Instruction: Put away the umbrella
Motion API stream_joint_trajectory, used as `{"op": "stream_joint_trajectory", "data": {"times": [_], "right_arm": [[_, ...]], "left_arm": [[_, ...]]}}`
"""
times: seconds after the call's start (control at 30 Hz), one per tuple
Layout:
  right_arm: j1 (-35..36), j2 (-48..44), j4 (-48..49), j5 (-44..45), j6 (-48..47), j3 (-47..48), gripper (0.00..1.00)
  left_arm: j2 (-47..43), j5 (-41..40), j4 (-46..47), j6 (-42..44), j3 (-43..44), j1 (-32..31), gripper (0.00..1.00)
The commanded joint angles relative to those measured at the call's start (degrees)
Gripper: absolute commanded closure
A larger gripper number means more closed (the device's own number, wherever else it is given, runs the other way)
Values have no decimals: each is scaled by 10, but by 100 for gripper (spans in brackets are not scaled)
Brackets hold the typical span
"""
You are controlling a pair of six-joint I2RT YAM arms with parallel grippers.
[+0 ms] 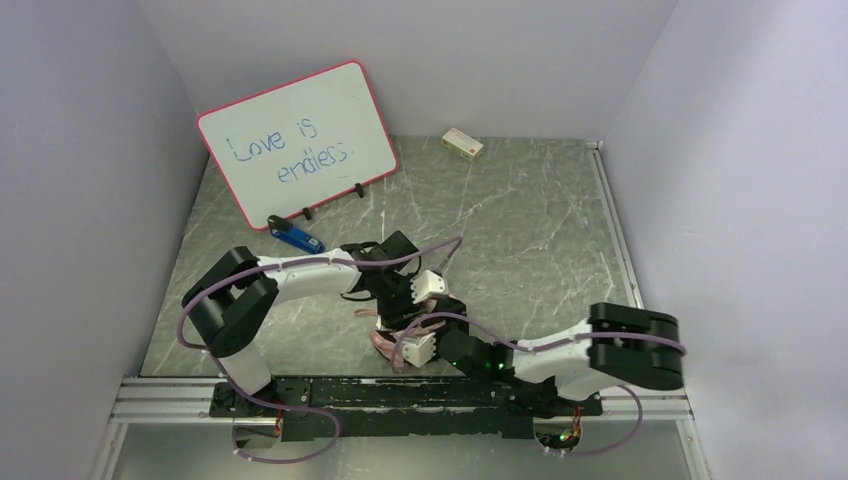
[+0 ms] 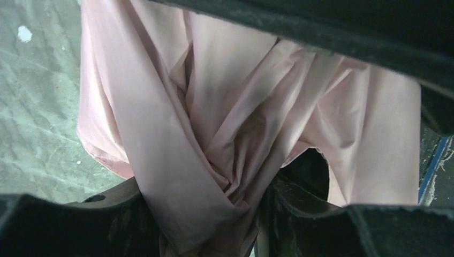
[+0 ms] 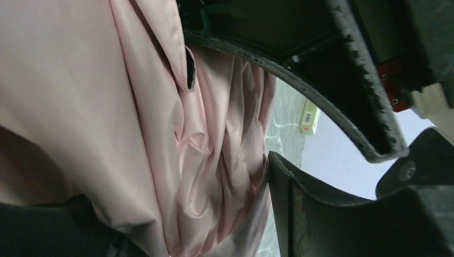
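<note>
Bending inward, left hand [image 1: 393, 312] seemingly straddles the umbrella [image 2: 214, 107].

The left arm [image 1: 300, 270] and the right arm [image 1: 555, 350] both have white tubes between big black joints. A thin purple cable [image 1: 445, 243] loops along each one. A tiny green light [image 1: 487, 365] glows on the right arm. Both arms are fixed to a black bar [image 1: 400, 395] on a silver rail [image 1: 160, 400]. The fingers [image 3: 367, 91] are black with little bumps along the edge. Beside them is a red piece [image 3: 388, 74] with a small screw.
</note>
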Motion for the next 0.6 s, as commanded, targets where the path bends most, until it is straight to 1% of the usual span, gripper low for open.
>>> {"op": "stream_joint_trajectory", "data": {"times": [0.0, 0.23, 0.37, 0.5, 0.57], "right_arm": [[19, -119, -138, -95, 91, 40, 34], [23, -277, -430, -166, 167, 96, 34], [23, -350, -499, -149, 192, 110, 34], [23, -385, -582, -181, 218, 141, 35], [22, -396, -601, -193, 229, 161, 35]], "left_arm": [[11, -45, 44, 1, -13, -13, 95], [0, -78, 47, 5, -17, -10, 95], [0, -81, 51, 2, -17, -8, 95], [1, -89, 49, 5, -17, -7, 95], [-3, -98, 49, 8, -20, -8, 95]]}}
